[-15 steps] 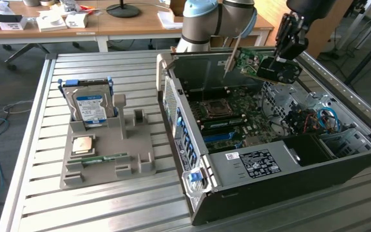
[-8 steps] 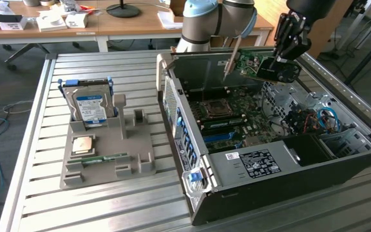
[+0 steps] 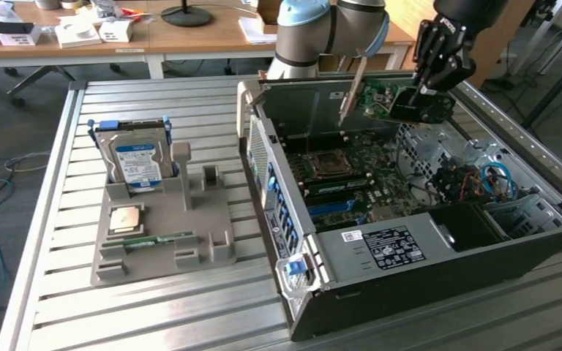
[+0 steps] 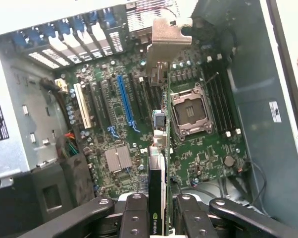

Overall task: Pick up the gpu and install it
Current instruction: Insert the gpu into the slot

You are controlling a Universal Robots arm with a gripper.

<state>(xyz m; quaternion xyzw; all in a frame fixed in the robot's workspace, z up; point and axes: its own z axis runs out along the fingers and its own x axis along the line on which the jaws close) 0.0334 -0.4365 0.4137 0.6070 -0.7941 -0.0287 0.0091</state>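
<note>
Fingers [image 4: 134, 218] around edge-on gpu [image 4: 158, 173], its near end cut off

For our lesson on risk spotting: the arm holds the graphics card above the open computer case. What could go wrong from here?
1. The gpu hangs edge-on above the motherboard; if it came down off the blue slot, its edge could hit nearby components.
2. Its silver bracket could snag on the case's rear wall.
3. The gripper grips near the fan end, away from the bracket, so the card might tilt.
</note>
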